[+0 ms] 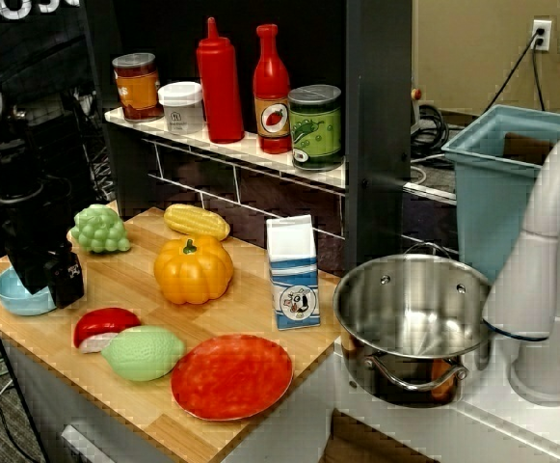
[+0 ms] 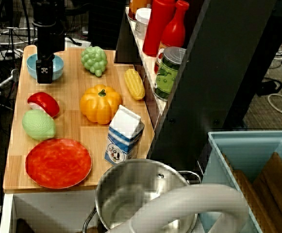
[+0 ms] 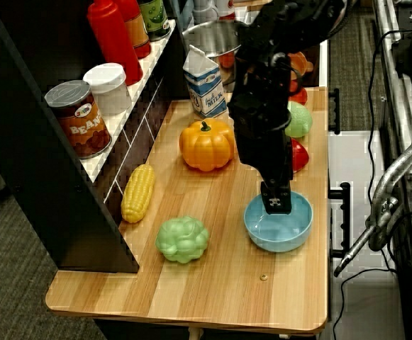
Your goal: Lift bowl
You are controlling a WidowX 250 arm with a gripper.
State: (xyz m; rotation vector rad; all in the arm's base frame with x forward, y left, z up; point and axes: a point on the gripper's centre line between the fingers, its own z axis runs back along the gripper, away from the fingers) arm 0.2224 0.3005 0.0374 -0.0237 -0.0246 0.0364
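Observation:
The small light-blue bowl sits on the wooden table at its far left end, near the edge. It also shows in the overhead view and in the side view. My black gripper points straight down at the bowl's rim on the side nearest the pumpkin. Its fingers stand close together over the rim, and look closed on it. The bowl's base seems to rest on the wood. The bowl is empty.
Green grapes, a corn cob and an orange pumpkin lie nearby. A red-white piece, a green fruit, a red-orange plate, a milk carton and a steel pot are further right. A shelf with bottles runs behind.

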